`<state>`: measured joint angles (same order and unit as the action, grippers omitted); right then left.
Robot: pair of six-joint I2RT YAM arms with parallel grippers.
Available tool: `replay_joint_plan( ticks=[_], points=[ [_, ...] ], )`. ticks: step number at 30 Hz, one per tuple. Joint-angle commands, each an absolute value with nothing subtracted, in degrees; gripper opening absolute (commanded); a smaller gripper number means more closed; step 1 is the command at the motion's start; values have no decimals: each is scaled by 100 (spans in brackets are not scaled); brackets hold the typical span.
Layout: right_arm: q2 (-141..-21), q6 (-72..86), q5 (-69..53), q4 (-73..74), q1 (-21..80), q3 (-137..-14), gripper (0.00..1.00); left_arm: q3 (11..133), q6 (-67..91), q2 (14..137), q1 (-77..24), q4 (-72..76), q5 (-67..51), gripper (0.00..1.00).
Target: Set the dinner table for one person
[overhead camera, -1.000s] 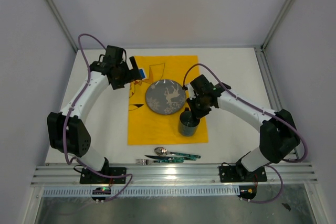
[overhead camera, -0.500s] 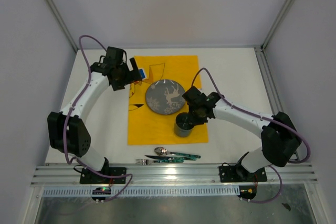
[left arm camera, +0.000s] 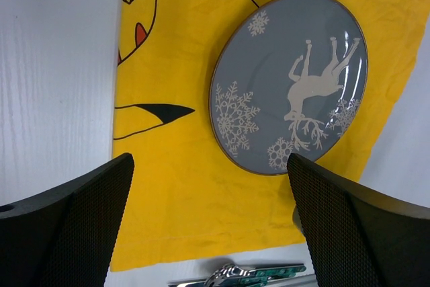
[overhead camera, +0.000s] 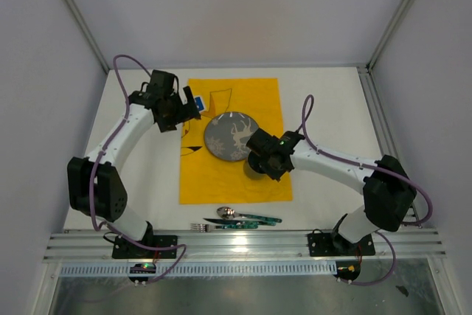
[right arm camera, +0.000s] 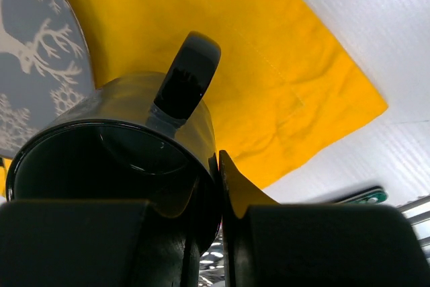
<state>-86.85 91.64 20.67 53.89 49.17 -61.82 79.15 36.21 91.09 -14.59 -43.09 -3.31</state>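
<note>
Black fingers of the right gripper point(right arm camera: 218, 186) are clenched on the rim of a dark glossy mug point(right arm camera: 134, 92), one finger inside and one outside. The mug's handle sits a short way round the rim from those fingers. Whether its base touches anything cannot be told. Under and around this gripper lies a yellow printed cloth point(right arm camera: 282, 78), and just beside it, on the left arm's side, a grey plate point(right arm camera: 33, 52) with a white reindeer and snowflakes.

From overhead, the gripper hides part of the mug, so only the right wrist camera shows the grip. Nearer the arm bases than this gripper, off the cloth, the cutlery point(overhead camera: 240, 217) lies bunched, its handles running left to right.

The left gripper point(overhead camera: 186, 107) hangs released, its fingers wide apart and holding nothing. Its camera looks down between them onto the plate.

Everything rests on the white table point(overhead camera: 332, 101), which reaches out past both grippers. Its long axis cannot be judged from here, but the cloth's long axis runs away from the bases.
</note>
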Motion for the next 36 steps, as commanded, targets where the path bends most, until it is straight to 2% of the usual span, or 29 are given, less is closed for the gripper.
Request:
replay_joint_plan(
  ticks=[1,6,9,11,12,15,16,22,27,31,36],
  points=[
    [-8911,10414,2435,5825,4939,-6958,3,7858,3656,8772,-1441,-4157,-378,99],
    [-9158,10801,2470,6862,4948,-7742,3,7805,3639,8684,-1441,-4166,-290,99],
    [-8957,10540,2548,6699,5001,-7639,3,7778,3630,8666,-1441,-4157,-246,99],
    [-8703,9717,2943,6173,5010,-7472,3,7778,3647,8675,-1441,-4140,-263,99],
    [-8623,8294,3005,5335,5010,-7262,3,7787,3647,8692,-1450,-4131,-272,99],
    [-8421,6212,2699,4328,5010,-7067,3,7840,3648,8692,-1441,-4148,-255,99],
    [-8394,5292,2629,4281,5018,-7040,3,7849,3639,8684,-1450,-4148,-237,99],
    [-8375,2406,1811,4614,5019,-6847,3,7822,3674,8692,-1441,-4122,-316,99],
    [-8859,1022,1748,5132,5019,-6803,3,7787,3744,8736,-1441,-4069,-439,99],
    [-8921,256,1916,4843,4975,-6794,3,7770,3718,8701,-1441,-4113,-387,99],
    [-9149,-298,1522,4966,4335,-7163,3,7787,3586,8578,-1441,-4245,-167,99]
  ],
)
